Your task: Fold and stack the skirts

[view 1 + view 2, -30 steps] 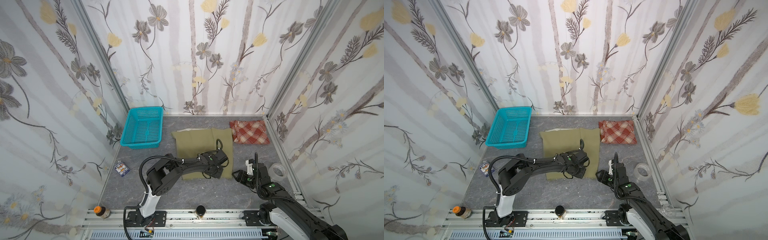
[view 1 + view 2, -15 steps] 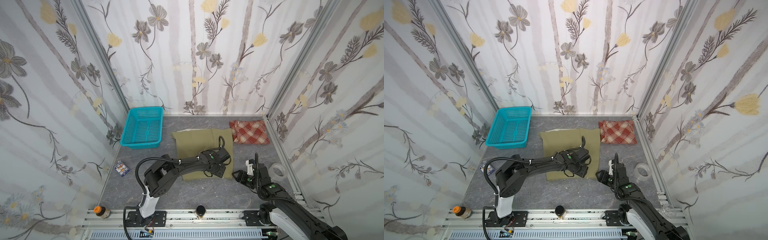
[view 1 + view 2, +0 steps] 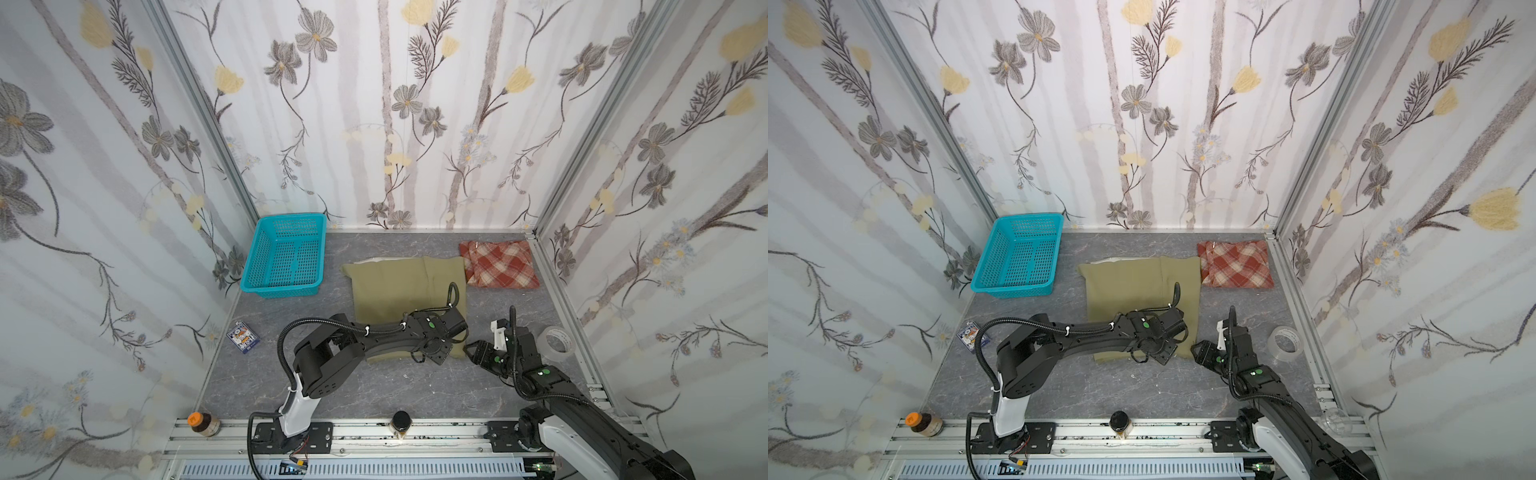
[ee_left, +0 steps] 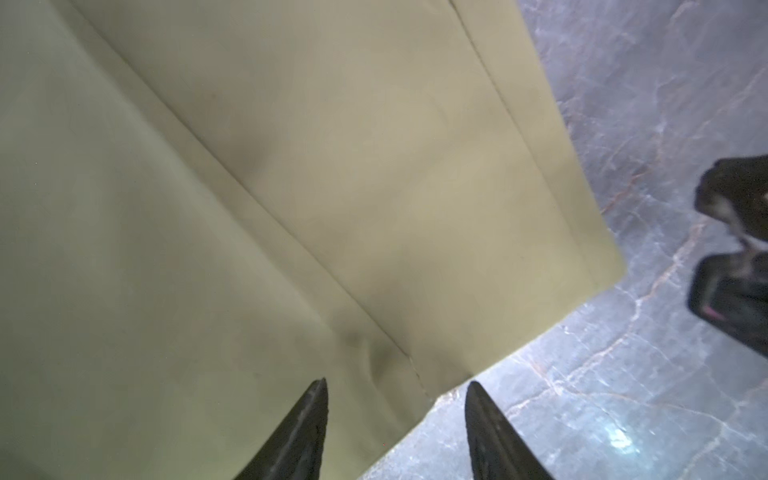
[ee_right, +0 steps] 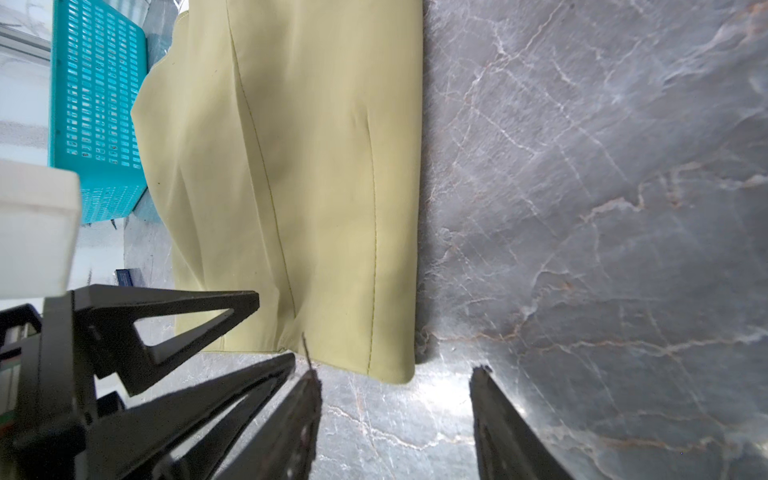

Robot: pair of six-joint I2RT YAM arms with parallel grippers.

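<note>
Near the centre in both top views, low on the grey marble-patterned tabletop [image 3: 374, 390], the plain olive-green cloth skirt [image 3: 399, 286] lies flat as a folded rectangle. Its long axis runs from the lower part of the frame up toward the back wall, with a straight fold line down its right third. The left gripper [image 4: 397, 390] hangs over the skirt's lower right corner. In the left wrist view its two dark fingertips stand spread, one over cloth and one over bare table, with the near hem running between them and nothing pinched. The right gripper [image 5: 395, 374] sits just beside that same corner on its right side, jaws likewise apart over bare table. The right wrist view shows the rounded folded corner close ahead of it, not touching. Both claws are near this corner, so the coming move probably turns on it, the left arm being the closer. The cloth looks smooth and matte, thin enough to need a low pinch at the hem. Well up in the right of the frame, against the right wall, the rust-red and cream plaid cloth skirt [image 3: 498, 266] lies as a folded, slightly rumpled square, just beside the olive one's upper right corner. The turquoise plastic mesh basket [image 3: 286, 286] stands apart at upper left.
</note>
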